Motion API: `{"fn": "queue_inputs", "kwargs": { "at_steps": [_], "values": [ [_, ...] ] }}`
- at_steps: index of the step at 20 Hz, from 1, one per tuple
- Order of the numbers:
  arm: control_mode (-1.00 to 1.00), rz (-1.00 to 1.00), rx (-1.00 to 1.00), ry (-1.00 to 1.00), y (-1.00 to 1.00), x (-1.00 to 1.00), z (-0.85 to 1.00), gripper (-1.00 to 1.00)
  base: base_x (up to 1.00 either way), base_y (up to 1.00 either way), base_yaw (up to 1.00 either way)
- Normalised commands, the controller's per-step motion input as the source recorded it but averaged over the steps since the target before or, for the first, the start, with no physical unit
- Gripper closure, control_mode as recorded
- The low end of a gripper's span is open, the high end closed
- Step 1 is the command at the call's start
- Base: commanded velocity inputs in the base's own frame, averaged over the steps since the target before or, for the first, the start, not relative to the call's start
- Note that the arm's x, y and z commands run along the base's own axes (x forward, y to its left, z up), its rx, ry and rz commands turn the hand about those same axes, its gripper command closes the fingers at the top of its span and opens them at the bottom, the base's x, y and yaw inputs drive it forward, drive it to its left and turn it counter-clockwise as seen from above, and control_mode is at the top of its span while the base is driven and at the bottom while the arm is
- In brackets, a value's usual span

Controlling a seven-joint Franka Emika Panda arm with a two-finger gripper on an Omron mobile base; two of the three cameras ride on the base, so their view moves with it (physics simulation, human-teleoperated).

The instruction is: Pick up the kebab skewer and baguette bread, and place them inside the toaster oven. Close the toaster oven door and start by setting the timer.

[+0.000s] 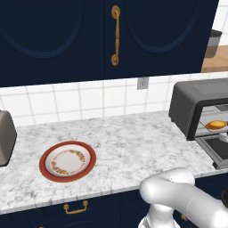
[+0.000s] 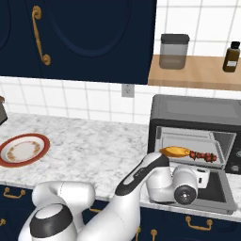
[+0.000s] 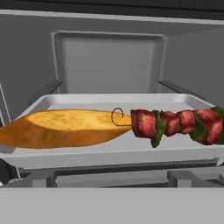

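Observation:
The dark grey toaster oven [image 2: 197,110] [image 1: 191,100] stands at the right end of the counter, and its door [image 2: 221,193] [image 1: 218,151] is dropped down flat. Inside, on a pale tray [image 3: 109,99], lies the golden baguette bread [image 3: 61,127] [image 2: 175,151] [image 1: 216,125]. The kebab skewer [image 3: 175,124] [image 2: 202,155] lies to its right, and its wire loop touches the bread's tip. My gripper [image 2: 203,179] hovers over the open door, just in front of the tray and pointing into the oven. Its fingers are hidden, and nothing shows in its grasp.
A red-rimmed plate [image 1: 67,161] [image 2: 23,148] sits bare on the marble counter to the left. A silver pop-up toaster [image 1: 5,136] stands at the far left. Above the oven, a wooden shelf holds a jar [image 2: 174,52] and a dark bottle [image 2: 231,56].

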Motion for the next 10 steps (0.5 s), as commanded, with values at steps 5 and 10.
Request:
{"fn": "queue_inputs", "kwargs": {
  "at_steps": [5,10],
  "values": [
    [-1.0,0.01,0.03,0.0,0.0,0.18,-0.08,-1.0,0.0,0.0,0.0],
    [-1.0,0.0,0.03,0.0,0.0,0.2,-0.02,-1.0,0.0,0.0,0.0]
  ]
}}
